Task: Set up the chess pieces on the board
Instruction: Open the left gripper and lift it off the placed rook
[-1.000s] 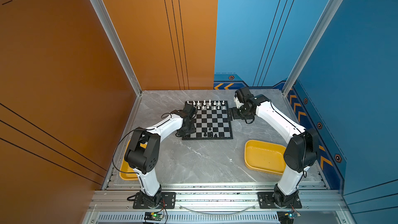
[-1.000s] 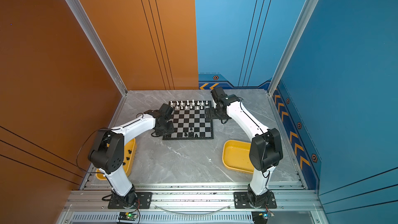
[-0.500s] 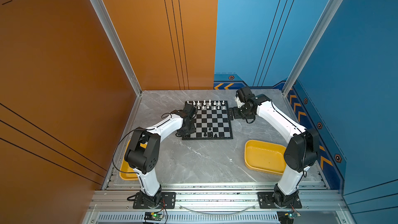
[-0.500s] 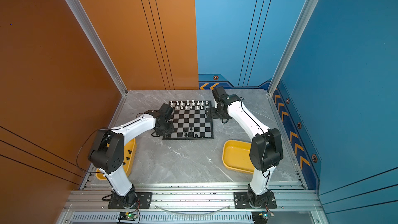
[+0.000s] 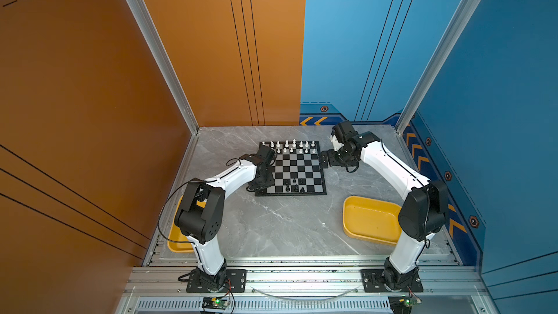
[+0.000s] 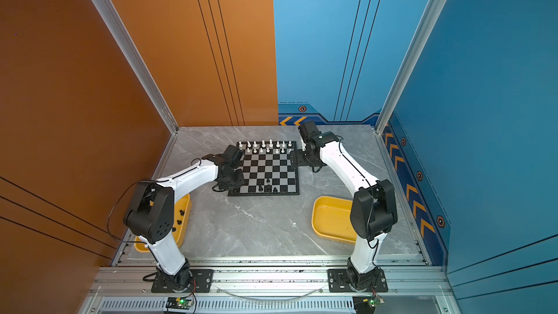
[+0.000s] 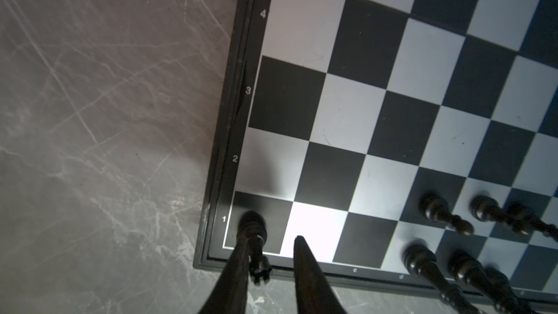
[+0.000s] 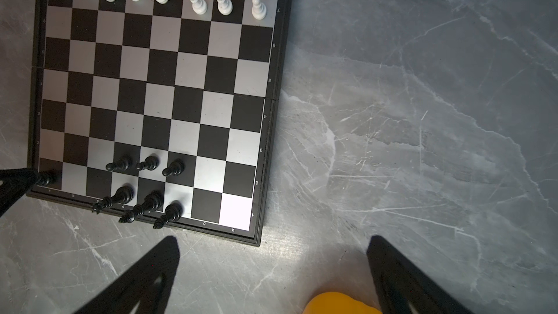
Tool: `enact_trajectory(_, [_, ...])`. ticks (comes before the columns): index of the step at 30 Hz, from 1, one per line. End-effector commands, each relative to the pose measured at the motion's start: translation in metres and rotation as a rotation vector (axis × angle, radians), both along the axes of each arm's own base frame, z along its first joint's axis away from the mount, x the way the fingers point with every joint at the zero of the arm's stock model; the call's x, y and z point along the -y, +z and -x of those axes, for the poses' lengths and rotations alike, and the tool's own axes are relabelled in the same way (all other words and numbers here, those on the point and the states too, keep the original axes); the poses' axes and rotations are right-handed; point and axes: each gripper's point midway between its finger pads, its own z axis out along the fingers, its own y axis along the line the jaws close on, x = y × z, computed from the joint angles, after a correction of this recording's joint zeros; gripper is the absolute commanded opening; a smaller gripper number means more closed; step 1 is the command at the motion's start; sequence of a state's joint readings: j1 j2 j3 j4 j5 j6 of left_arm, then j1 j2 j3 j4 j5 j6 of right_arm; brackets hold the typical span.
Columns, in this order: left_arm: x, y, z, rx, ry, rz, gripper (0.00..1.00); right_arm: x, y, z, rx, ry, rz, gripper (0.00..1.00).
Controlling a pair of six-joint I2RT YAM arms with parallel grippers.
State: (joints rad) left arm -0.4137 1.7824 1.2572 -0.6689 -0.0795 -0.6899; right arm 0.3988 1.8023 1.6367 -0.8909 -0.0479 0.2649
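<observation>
My left end effector (image 7: pixel 270 239) stands narrowly parted, one slim finger (image 7: pixel 238 264) against the black rook (image 7: pixel 252 226) on a corner square of the glossy checkered board (image 7: pixel 347 110), the other finger clear. My right end effector (image 8: pixel 273 238) gapes wide and empty over the veined grey bench (image 8: pixel 422 116).

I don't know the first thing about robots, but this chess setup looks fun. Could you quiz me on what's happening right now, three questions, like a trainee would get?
1. True or false: the right gripper is clamped on a white pawn.
2. The left gripper has its fingers around a small black plastic rook. Where on the flat black-and-silver checkered chessboard does it stand? A) a corner square B) a centre square C) beside the board
3. How many black chessmen stand on the board, rook included?
Key: 1 false, it is open and empty. 2 A. 3 seven.
</observation>
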Motion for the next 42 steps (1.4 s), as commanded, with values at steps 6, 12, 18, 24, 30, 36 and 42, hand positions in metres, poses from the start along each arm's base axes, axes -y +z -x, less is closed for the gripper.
enact_trajectory(6, [-0.006, -0.007, 0.007, -0.019, 0.005, -0.018, 0.21, 0.007, 0.0, 0.005, -0.021, 0.0, 0.03, 1.0])
enact_trajectory(12, [-0.01, -0.01, 0.007, -0.016, 0.01, -0.017, 0.28, 0.006, 0.002, 0.005, -0.019, 0.004, 0.035, 1.0])
enact_trajectory(18, [-0.013, -0.001, 0.001, 0.018, 0.017, -0.003, 0.38, 0.005, 0.005, 0.006, -0.012, 0.004, 0.046, 1.0])
enact_trajectory(24, [-0.011, 0.016, -0.005, 0.061, 0.013, 0.022, 0.45, 0.003, 0.007, 0.005, -0.004, 0.004, 0.051, 1.0])
enact_trajectory(30, [-0.019, 0.046, -0.008, 0.13, 0.035, 0.062, 0.54, 0.0, 0.008, 0.002, -0.001, 0.008, 0.05, 1.0])
enact_trajectory(36, [-0.049, 0.076, 0.002, 0.182, 0.098, 0.082, 0.54, -0.006, 0.008, -0.001, 0.003, 0.018, 0.049, 1.0])
enact_trajectory(42, [-0.116, 0.079, 0.031, 0.182, 0.247, 0.055, 0.52, -0.011, 0.008, -0.004, 0.008, 0.024, 0.05, 1.0])
